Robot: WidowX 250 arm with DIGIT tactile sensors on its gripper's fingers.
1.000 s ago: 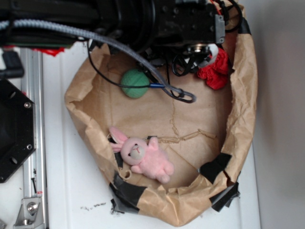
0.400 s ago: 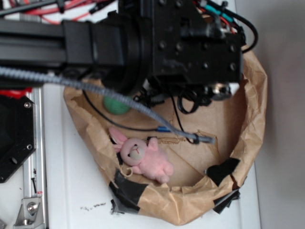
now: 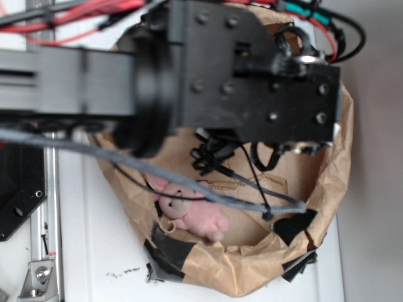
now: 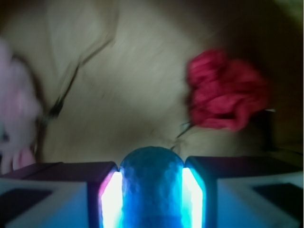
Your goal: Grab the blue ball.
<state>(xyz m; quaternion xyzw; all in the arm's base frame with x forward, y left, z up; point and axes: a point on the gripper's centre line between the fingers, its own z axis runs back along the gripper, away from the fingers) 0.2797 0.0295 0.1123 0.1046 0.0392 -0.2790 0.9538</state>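
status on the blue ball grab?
Pincer shut on the blue ball, held between both pads. Arm lifted above the paper bag. Pink bunny and red cloth off to the sides, nothing in the way.

Blue ball [image 4: 152,185]: dimpled, matt, foam-like. Bag [image 3: 330,182]: crumpled brown paper w/ black tape patches. Bunny [image 3: 189,211]: pink plush; red thing [image 4: 223,92] looks fuzzy cloth.

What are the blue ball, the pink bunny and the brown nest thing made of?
Blue ball: probably foam or soft rubber, going by its dull, dimpled skin, squeezed in the hand.
Bunny: plush fabric, fuzzy and soft-edged.
Nest: crumpled brown paper, creased and torn, patched with black tape.
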